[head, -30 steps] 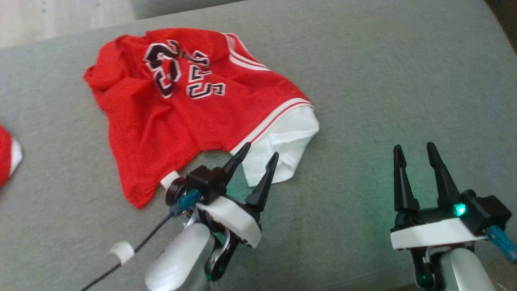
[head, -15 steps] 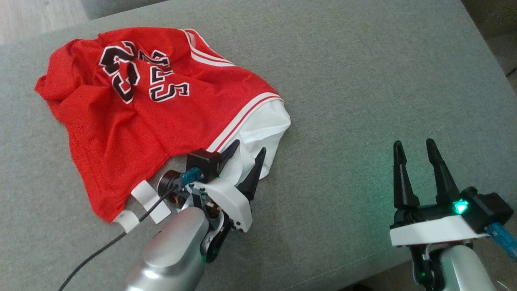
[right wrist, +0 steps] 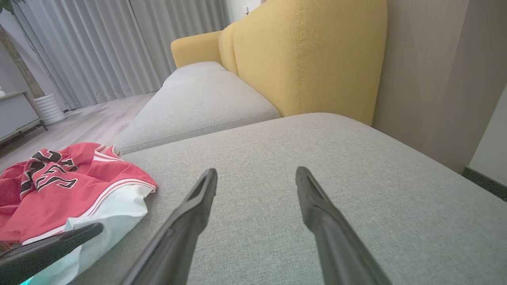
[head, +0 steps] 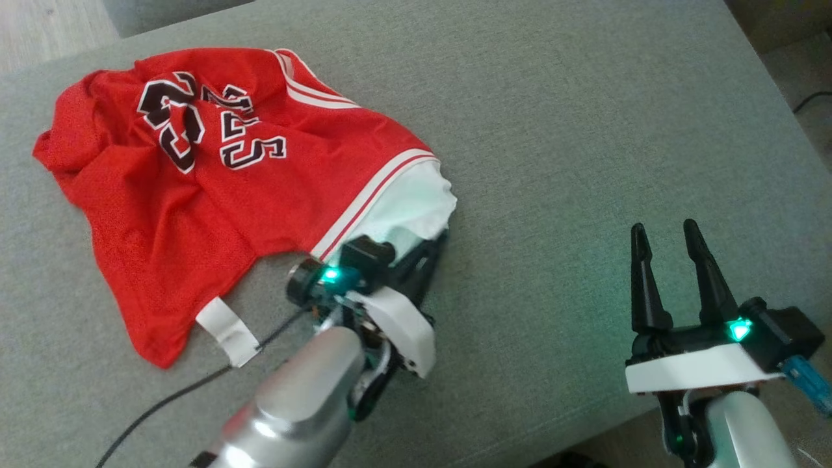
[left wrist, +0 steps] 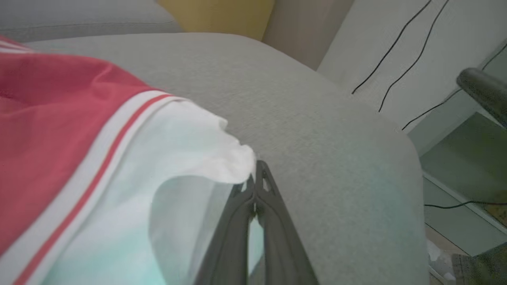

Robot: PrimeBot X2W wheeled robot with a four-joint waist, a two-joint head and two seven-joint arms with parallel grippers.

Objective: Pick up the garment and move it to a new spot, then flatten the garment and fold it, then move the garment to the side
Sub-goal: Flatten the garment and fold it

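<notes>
The left jaws clamp the white hem [head: 416,208] of the crumpled red mesh jersey [head: 195,208], which sprawls leftward; the right jaws gape, well apart.

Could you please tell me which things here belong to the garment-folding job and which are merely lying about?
Belonging to the job:
- jersey
- left pincer, shut on the jersey's white edge
- right pincer, open
- grey cushion under the jersey

Merely lying about:
- yellow sofa back
- curtains
- black wall cables

Garment [head: 214,195] on sofa [head: 552,130], left of right tool [head: 663,227]
</notes>
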